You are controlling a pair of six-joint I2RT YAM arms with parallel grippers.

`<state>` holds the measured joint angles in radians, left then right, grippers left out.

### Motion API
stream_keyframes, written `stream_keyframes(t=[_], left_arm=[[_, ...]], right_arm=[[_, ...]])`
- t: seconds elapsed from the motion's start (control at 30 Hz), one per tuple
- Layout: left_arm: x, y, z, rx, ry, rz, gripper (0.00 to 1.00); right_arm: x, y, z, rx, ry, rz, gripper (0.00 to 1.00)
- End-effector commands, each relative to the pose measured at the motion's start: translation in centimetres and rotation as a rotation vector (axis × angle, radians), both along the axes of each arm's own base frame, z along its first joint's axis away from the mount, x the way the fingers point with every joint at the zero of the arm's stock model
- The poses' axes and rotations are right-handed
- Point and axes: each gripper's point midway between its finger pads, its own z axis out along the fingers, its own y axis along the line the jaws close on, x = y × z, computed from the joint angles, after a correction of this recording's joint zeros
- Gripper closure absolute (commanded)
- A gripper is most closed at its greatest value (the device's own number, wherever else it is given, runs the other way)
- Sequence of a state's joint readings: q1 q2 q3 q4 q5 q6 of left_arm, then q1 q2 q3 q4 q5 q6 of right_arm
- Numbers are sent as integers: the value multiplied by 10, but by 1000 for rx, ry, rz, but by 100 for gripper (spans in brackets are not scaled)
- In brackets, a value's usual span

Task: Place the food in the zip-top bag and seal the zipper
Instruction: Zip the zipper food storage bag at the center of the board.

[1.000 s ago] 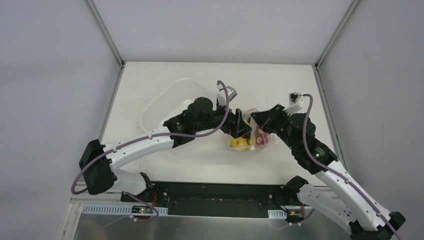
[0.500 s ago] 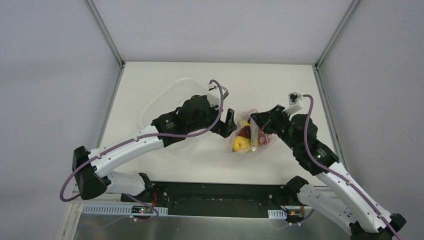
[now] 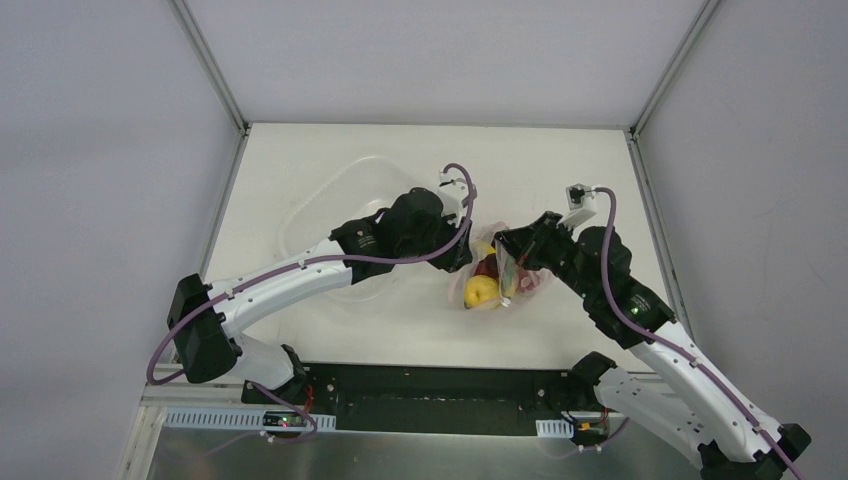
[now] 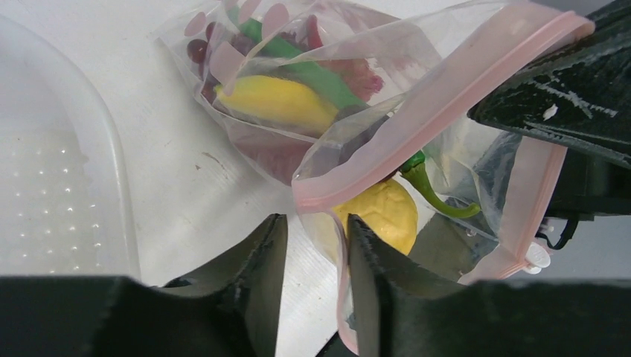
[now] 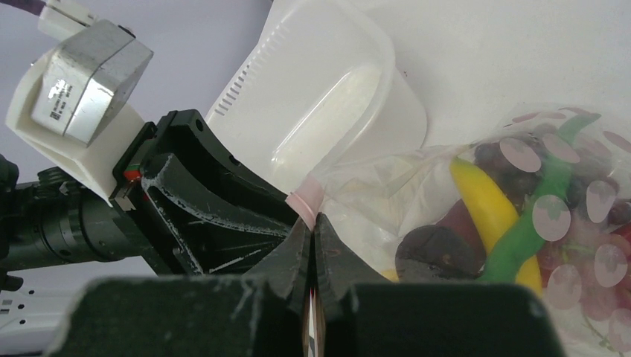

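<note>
— White bench [image 3: 400, 320] below; what's the right pincer [image 5: 312, 223] doing?
— Clenched on the thin pink-red zipper strip [image 5: 306, 197], steadying the clear crinkly zip-top bag [image 5: 417, 178].
— And the left pincer [image 4: 316, 282]?
— Narrowly parted astride that strip, probably to pinch it shut; small toy food [image 4: 275, 100] lies inside.

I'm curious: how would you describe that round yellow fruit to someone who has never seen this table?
Start at the white table and find the clear bag with a pink strip along its mouth, near the middle. The round yellow fruit sits at the bag's near end. Unlike the long yellow banana in the same bag, it is ball-shaped.
</note>
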<state>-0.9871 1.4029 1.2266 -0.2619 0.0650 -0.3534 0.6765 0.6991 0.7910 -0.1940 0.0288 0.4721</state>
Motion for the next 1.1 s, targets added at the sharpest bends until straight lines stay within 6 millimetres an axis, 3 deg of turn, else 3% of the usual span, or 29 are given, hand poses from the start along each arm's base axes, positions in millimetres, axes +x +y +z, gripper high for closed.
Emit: stream_keyframes(t=[0.0, 0.17, 0.37, 0.6, 0.8, 1.07], left_arm=[[1, -10, 28, -70, -16, -14, 81], [7, -10, 37, -109, -6, 23, 100], [17, -2, 55, -180, 30, 77, 100], [19, 11, 102, -328, 49, 161, 100], [19, 27, 140, -436, 79, 263, 100], [24, 44, 150, -564, 124, 386, 100]], right_arm=[[-4, 10, 45, 62, -117, 74, 99], [-8, 12, 46, 30, -143, 111, 98], [-18, 12, 56, -16, -212, 177, 98], [-26, 12, 68, -50, -263, 223, 95], [-25, 12, 67, -68, -271, 231, 75], [-37, 6, 77, -41, -334, 239, 37]])
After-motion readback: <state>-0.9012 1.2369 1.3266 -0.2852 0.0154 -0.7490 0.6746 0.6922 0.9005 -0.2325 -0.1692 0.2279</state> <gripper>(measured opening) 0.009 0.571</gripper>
